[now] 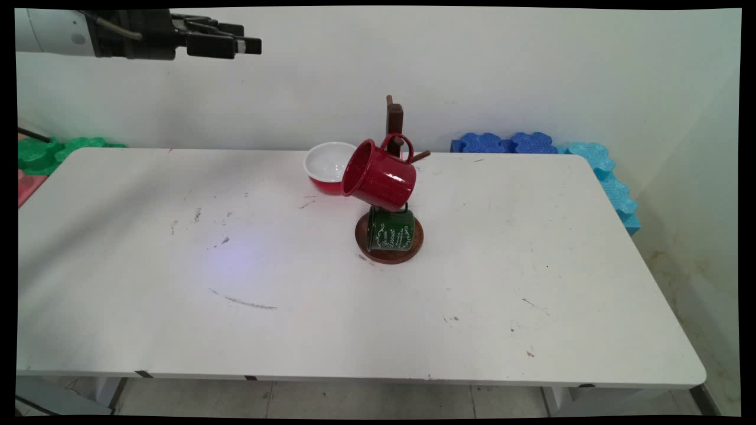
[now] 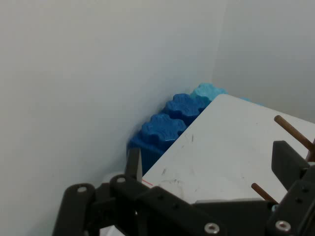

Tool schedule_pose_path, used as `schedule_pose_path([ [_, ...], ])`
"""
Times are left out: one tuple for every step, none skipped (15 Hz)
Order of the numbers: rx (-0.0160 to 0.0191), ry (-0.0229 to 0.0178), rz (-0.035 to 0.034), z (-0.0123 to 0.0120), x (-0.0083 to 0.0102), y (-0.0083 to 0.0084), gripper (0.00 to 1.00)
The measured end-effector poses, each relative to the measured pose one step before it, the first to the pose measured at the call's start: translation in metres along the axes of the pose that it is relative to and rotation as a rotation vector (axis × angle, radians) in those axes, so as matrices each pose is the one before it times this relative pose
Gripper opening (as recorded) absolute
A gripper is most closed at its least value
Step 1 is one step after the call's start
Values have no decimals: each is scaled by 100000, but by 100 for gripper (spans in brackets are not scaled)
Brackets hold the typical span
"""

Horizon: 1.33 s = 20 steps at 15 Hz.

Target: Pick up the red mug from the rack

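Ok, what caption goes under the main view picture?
Red mug and green mug hang on a wooden mug tree; gripper raised far away.

White table [image 1: 147, 330], top scuffed with dark marks. Plain white wall [image 1: 531, 71] behind. Blue foam mats [image 1: 508, 143] at the far right edge, green foam mats [image 1: 44, 150] far left. Tiled floor [image 1: 366, 401] below.

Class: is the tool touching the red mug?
Apart. The main view shows the tool high at upper left, with bare wall between it and the red mug on the rack.
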Motion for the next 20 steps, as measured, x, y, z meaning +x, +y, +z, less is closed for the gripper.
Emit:
schedule_pose_path([
  [-71, -240, 79, 50, 36, 69, 100],
  [-48, -185, 59, 47, 38, 57, 100],
  [-10, -208, 45, 46, 28, 74, 100],
  [45, -179, 27, 41, 31, 65, 100],
  [31, -211, 17, 76, 44, 88, 100],
  [33, -133, 0, 49, 40, 66, 100],
  [36, -214, 38, 106, 108, 112, 100],
  [-33, -146, 11, 85, 78, 76, 100],
  [-123, -237, 101, 122, 150, 152, 100],
  [-232, -296, 55, 152, 174, 192, 100],
  [-462, -410, 18, 176, 127, 265, 100],
  [-689, -472, 38, 202, 128, 329, 100],
  [-549, -438, 18, 173, 100, 277, 100],
  [-715, -646, 32, 242, 110, 341, 100],
  [-577, -705, -146, 230, 66, 305, 100],
  [-715, -902, -211, 273, 63, 366, 100],
  [-1006, -1253, -261, 324, 30, 460, 100],
  [-700, -827, -209, 219, -6, 319, 100],
  [-554, -665, -142, 179, -10, 257, 100],
  [-1024, -1235, -317, 338, -19, 490, 100],
])
